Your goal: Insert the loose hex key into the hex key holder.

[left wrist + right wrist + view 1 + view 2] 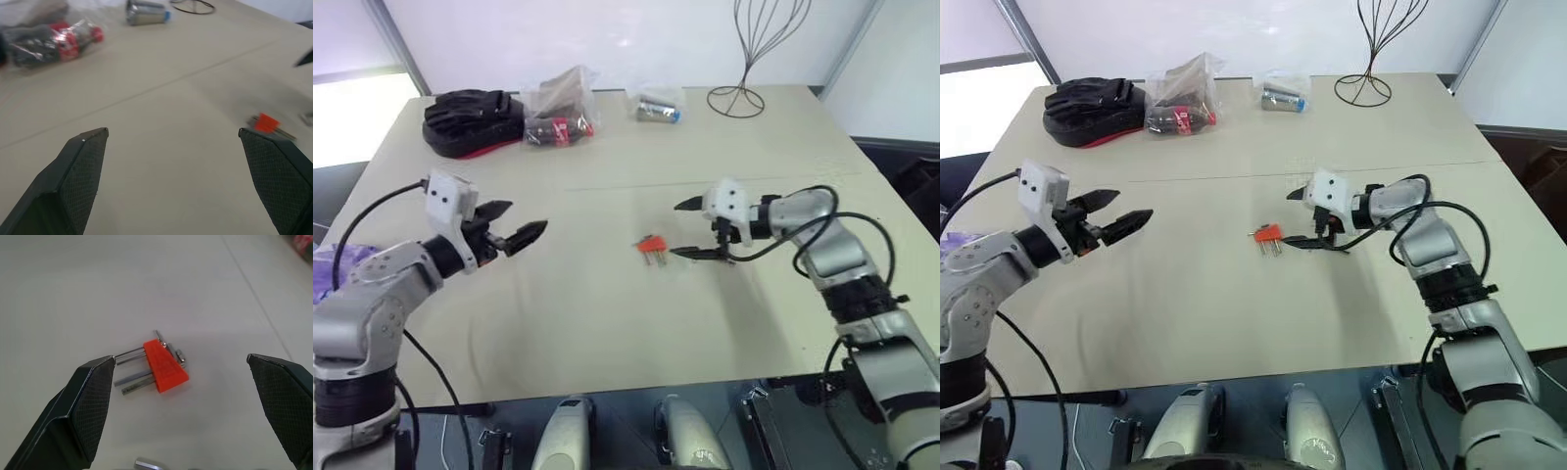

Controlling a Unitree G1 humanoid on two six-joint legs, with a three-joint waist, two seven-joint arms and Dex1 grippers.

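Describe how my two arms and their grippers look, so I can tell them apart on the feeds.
Both arms are built of silver-grey metallic segments with black joint bands, and a loose black cable runs along each. A white boxy housing sits at each wrist. The left gripper and the right gripper each end in two black, tapered, pointed jaws; the wrist views show a fine cross-hatched texture on their inner faces. No markings distinguish them.

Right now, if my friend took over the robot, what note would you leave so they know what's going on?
Left claw: open, holding nothing, hovering over the table, left of the work.
Right claw: open, holding nothing, facing the hex key holder.
Holder lies mid-table with short keys sticking out. A bit of metal lies nearer the right claw, maybe the loose hex key; I can't tell for sure.
Done: nothing picked up.
Left: grab the loose key, push it into the holder.
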